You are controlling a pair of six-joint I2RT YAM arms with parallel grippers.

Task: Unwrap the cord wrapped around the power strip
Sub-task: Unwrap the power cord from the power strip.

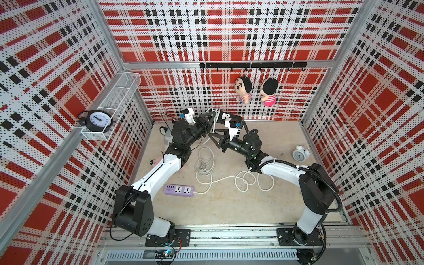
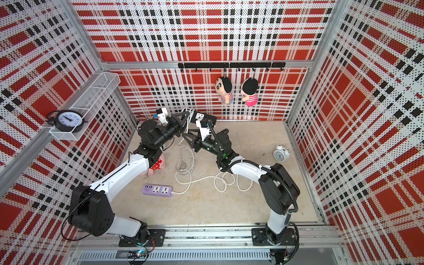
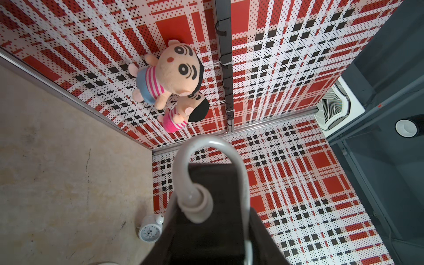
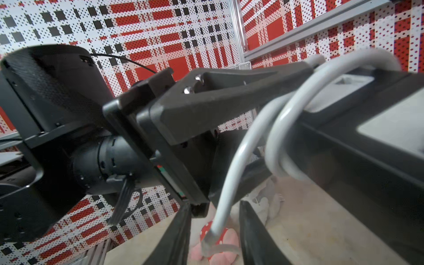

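A black power strip is held above the floor near the back wall, with my left gripper shut on one end. The white cord is looped around the strip in about two turns, then hangs down towards coils on the floor. My right gripper is just below the strip. The hanging cord runs between its fingers with a gap on each side, so the jaws are open around it.
A purple power strip lies on the floor with its own loose white cord. A white alarm clock stands at the right, and a plush toy lies under my left arm. Two dolls hang on the back wall.
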